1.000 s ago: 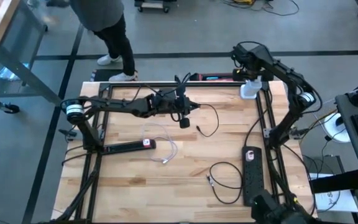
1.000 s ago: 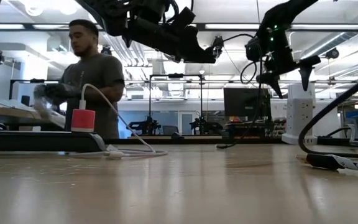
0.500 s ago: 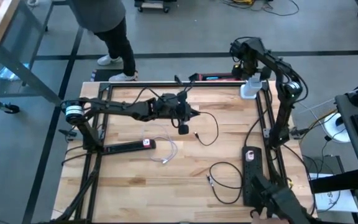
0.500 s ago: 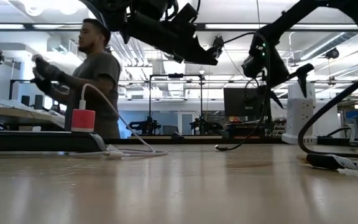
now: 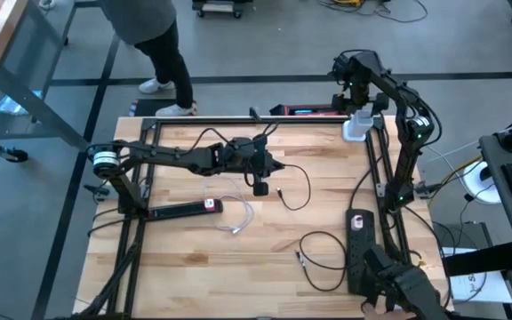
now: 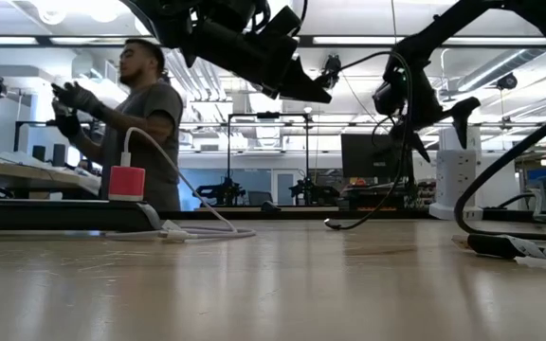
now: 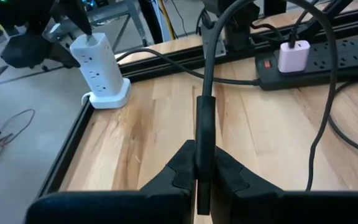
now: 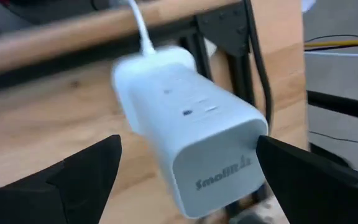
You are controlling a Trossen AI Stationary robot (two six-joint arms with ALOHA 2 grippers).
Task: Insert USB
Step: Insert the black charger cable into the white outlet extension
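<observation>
Above a wooden table (image 5: pixel 194 258), the left gripper (image 5: pixel 260 169) hangs near the table's centre with its fingers (image 7: pixel 173 171) clamped on a black cable (image 7: pixel 205 118), pinched by the plug itself. The cable loops away over the boards toward 3 o'clock in the high view, its free end (image 5: pixel 279 190) lying just beside the gripper. At 1 o'clock from the table's centre, the right gripper (image 5: pixel 360 89) hovers over a white power tower (image 8: pixel 191 149) standing at the table's far right corner, its fingers (image 8: pixel 86 171) spread wide to either side of the tower, clear of it. A black power strip (image 5: pixel 185 210) with a red plug (image 6: pixel 127 182) and a white cord (image 5: pixel 238 213) lies toward 8 o'clock from the centre; a second strip (image 5: pixel 360 249) lies along the right edge at 4 o'clock, a thin black lead (image 5: pixel 323 258) coiled next to it. A person (image 6: pixel 131 123) stands beyond the table's far left corner
</observation>
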